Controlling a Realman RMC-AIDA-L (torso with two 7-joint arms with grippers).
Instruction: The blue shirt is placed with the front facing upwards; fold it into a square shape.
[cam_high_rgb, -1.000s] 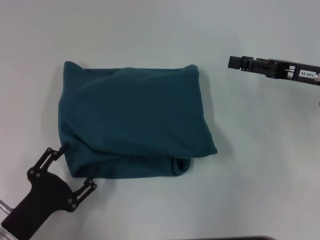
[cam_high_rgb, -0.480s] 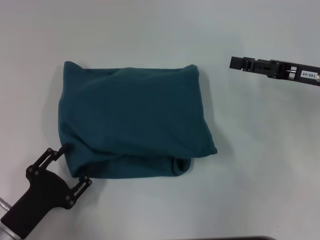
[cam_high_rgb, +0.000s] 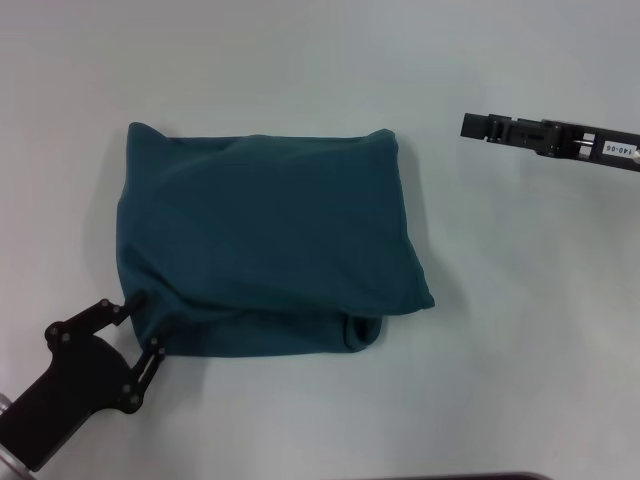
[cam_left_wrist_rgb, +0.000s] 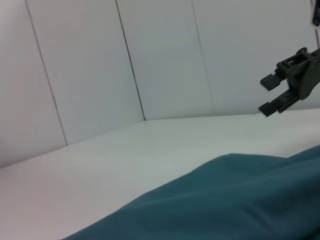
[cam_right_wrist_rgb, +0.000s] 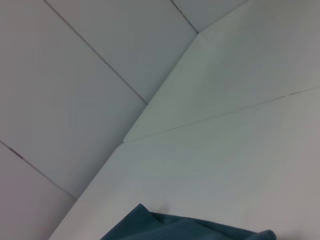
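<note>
The blue shirt (cam_high_rgb: 270, 240) lies folded into a rough rectangle in the middle of the white table, plain teal side up, with no letters showing. A rolled fold sticks out at its near right edge. My left gripper (cam_high_rgb: 143, 326) is at the shirt's near left corner, fingers apart, one fingertip on each side of the corner's edge. My right gripper (cam_high_rgb: 466, 127) hovers off the shirt's far right corner, clear of the cloth. In the left wrist view it (cam_left_wrist_rgb: 270, 94) shows two fingers apart and empty. The shirt also shows in the left wrist view (cam_left_wrist_rgb: 225, 200) and the right wrist view (cam_right_wrist_rgb: 175, 227).
The white table (cam_high_rgb: 520, 330) runs all around the shirt. Pale panelled walls (cam_left_wrist_rgb: 100, 65) stand behind the table. A dark edge (cam_high_rgb: 450, 477) shows at the very front.
My left gripper has drawn back a little towards the near left and its fingers stand closer together. The shirt and the right arm have hardly moved.
</note>
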